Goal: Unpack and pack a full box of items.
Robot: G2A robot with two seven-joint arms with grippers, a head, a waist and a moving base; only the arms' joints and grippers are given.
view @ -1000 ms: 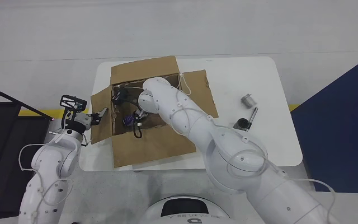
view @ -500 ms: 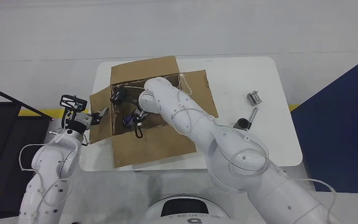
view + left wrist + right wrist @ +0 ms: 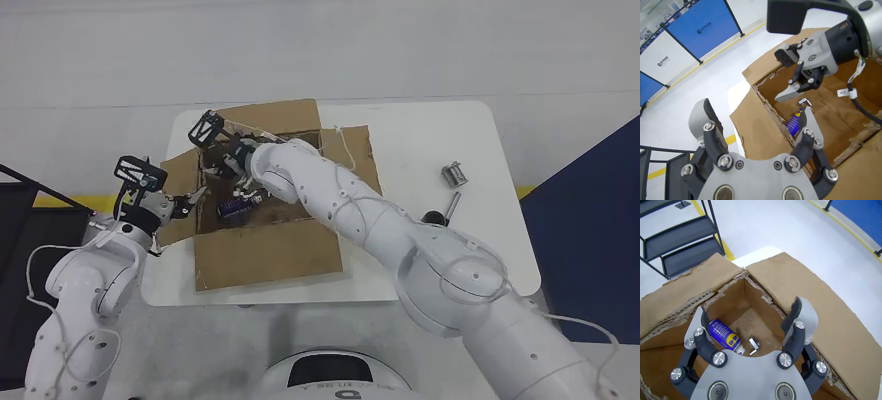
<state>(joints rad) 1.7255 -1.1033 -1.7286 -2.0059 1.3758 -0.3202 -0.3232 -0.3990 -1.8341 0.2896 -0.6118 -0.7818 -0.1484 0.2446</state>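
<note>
Top view shows a brown box (image 3: 265, 255) with its flaps open on a white surface (image 3: 480, 140). Three small things lie out on the surface, well apart from the box: a metal roll (image 3: 454, 173), a dark cup (image 3: 433, 218) and a thin rod (image 3: 453, 206) that touches the cup. I think these came out of the box, so part of the unpacking looks done.

The box is not empty yet. A blue spray can (image 3: 725, 336) lies on its side on the box floor, near one corner. Just beside its cap end lie some little metal bits (image 3: 754, 344). I cannot tell what they are.

The right end effector (image 3: 750, 307) hangs over the open box, above the can and the bits. Its fingers are spread wide and hold nothing. The left end effector (image 3: 755, 106) is at the box's side wall. Its fingers are spread wide too, one outside the wall and one inside, and they do not pinch it.

So I judge the job is in its first half. The can and the bits need to come out. After that, everything has to go back in the box, and none of that has begun. The right end effector has just risen open from the can and is moving away from it, leaving it in the box.
</note>
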